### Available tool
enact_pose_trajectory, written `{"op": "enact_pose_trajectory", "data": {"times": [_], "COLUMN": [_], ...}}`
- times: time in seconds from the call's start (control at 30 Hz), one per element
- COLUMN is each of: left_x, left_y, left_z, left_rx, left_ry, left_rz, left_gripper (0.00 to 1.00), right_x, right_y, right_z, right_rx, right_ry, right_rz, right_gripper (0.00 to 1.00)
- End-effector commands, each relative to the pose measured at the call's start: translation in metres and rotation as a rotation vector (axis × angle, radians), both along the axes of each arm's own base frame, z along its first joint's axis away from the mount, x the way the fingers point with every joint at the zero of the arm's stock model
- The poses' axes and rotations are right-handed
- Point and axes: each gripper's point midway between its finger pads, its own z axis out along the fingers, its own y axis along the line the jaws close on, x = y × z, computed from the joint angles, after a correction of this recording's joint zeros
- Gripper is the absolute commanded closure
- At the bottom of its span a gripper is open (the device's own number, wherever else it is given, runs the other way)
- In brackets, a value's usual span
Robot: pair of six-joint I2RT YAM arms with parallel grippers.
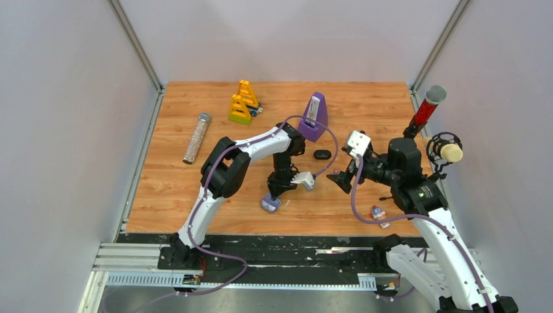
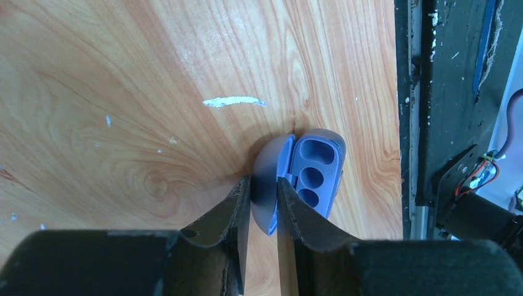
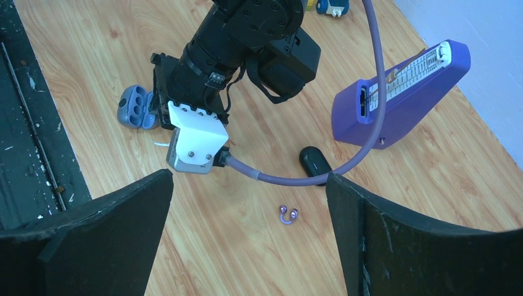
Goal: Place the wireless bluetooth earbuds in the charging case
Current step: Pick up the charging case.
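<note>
The charging case (image 1: 321, 154) is a glossy black oval lying flat on the wood, also in the right wrist view (image 3: 314, 161), with a purple cable crossing its near end. No earbuds show in any view. My left gripper (image 2: 264, 182) points down near the table's front edge (image 1: 274, 194). Its fingers press both sides of the raised lid (image 2: 271, 166) of a pale grey-blue hinged shell (image 1: 270, 204). The shell's base (image 2: 317, 166) lies open with rounded wells showing. My right gripper (image 3: 248, 179) hangs open above bare wood (image 1: 340, 177), right of the black case.
Two tiny purple beads on a curved bar (image 3: 288, 214) lie on the wood. A purple metronome (image 1: 316, 117) stands behind the black case. A yellow toy (image 1: 243, 102), a glitter tube (image 1: 196, 137), a red microphone (image 1: 427, 107) and a small toy (image 1: 377, 212) sit around the edges.
</note>
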Motion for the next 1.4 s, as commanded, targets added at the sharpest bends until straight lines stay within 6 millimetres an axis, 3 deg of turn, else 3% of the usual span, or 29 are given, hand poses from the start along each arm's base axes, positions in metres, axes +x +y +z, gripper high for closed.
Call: {"op": "enact_pose_trajectory", "data": {"times": [0.0, 0.13, 0.3, 0.47, 0.77, 0.93, 1.1, 1.27, 1.37], "left_x": [0.002, 0.009, 0.026, 0.066, 0.112, 0.134, 0.153, 0.163, 0.165], "left_y": [-0.005, -0.006, -0.013, -0.018, -0.004, 0.017, 0.040, 0.057, 0.062], "left_z": [0.004, 0.013, 0.034, 0.068, 0.136, 0.146, 0.164, 0.172, 0.173], "left_rx": [0.001, -0.003, -0.034, -0.084, -0.153, -0.155, -0.193, -0.251, -0.259], "left_ry": [-0.016, -0.066, -0.188, -0.452, -0.783, -0.960, -1.087, -1.121, -1.144], "left_rz": [-0.001, 0.020, 0.112, 0.262, 0.591, 0.747, 0.870, 0.979, 1.006], "left_gripper": [0.76, 0.83, 0.84, 0.83, 0.84, 0.83, 0.87, 0.90, 0.90], "right_x": [-0.002, -0.002, 0.000, 0.007, 0.051, 0.083, 0.112, 0.129, 0.133], "right_y": [0.004, 0.005, 0.004, 0.003, -0.020, -0.043, -0.064, -0.090, -0.103], "right_z": [0.006, 0.007, 0.014, 0.027, 0.042, 0.013, -0.032, -0.077, -0.094], "right_rx": [0.024, 0.028, 0.031, 0.040, 0.006, -0.057, -0.150, -0.182, -0.143], "right_ry": [-0.023, -0.023, -0.038, -0.059, -0.125, -0.081, 0.030, 0.187, 0.314], "right_rz": [0.021, 0.026, 0.016, -0.014, -0.234, -0.414, -0.552, -0.627, -0.652], "right_gripper": [0.03, 0.03, 0.03, 0.02, 0.00, 0.00, 0.00, 0.00, 0.01]}}
